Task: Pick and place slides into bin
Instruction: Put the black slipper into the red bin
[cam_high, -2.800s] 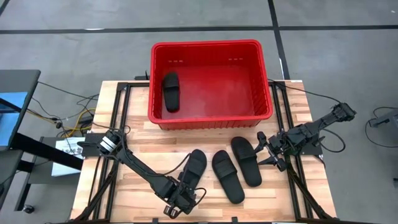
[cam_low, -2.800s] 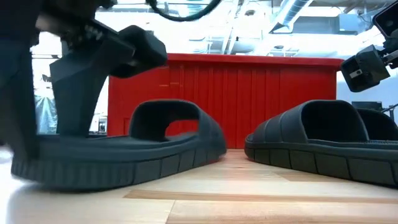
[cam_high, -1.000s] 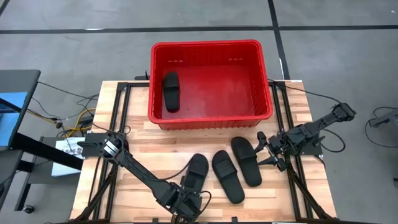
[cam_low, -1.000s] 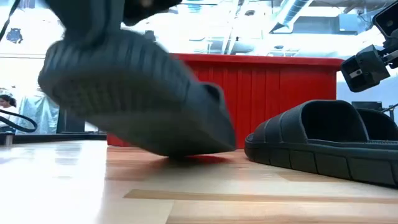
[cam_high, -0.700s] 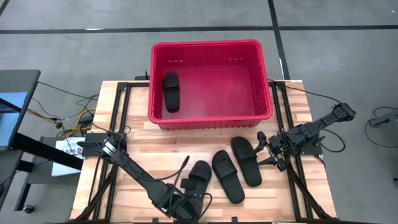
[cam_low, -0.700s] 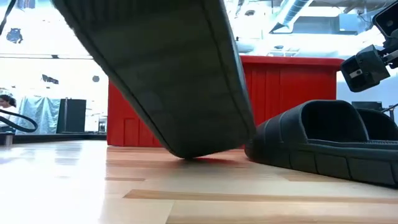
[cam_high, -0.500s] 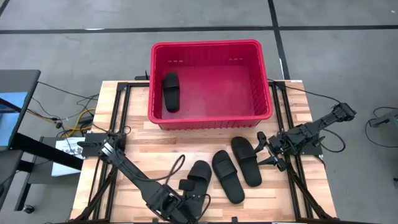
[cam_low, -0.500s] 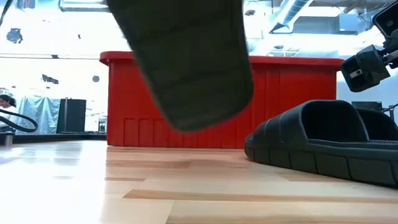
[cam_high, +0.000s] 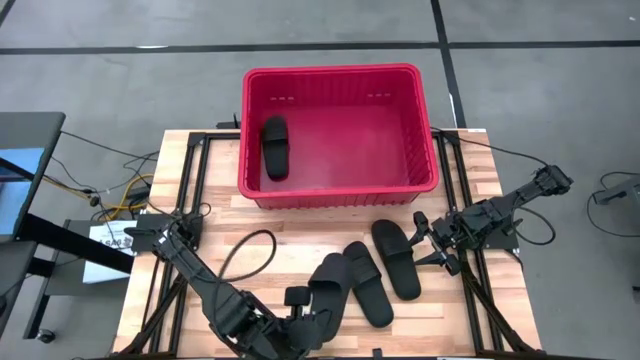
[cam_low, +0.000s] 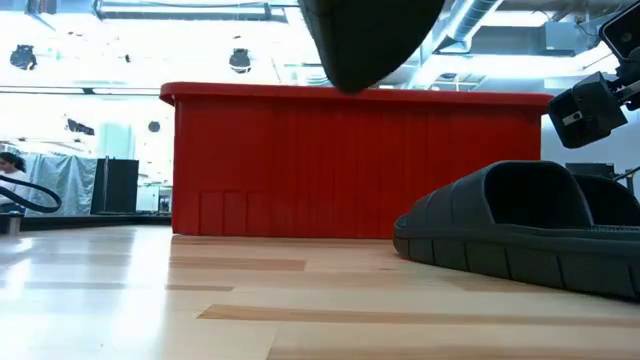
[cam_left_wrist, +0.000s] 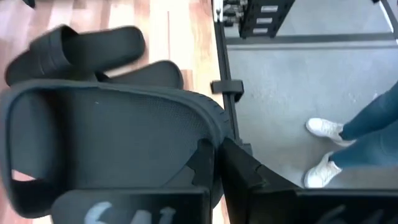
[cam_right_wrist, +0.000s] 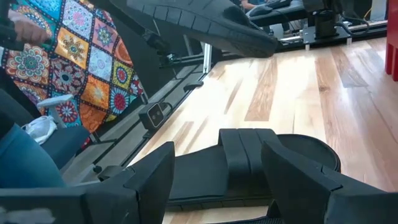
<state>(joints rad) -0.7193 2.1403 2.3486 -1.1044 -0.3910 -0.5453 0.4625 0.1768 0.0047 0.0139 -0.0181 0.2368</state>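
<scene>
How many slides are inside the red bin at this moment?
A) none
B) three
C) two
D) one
D: the high view shows a single slide lying by the left wall of the bin; two more rest on the table, and the left gripper holds the fourth above it.

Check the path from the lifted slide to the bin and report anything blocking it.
Nothing visible blocks it. The left gripper holds the slide above the table; the two other slides lie on the tabletop before the bin.
</scene>
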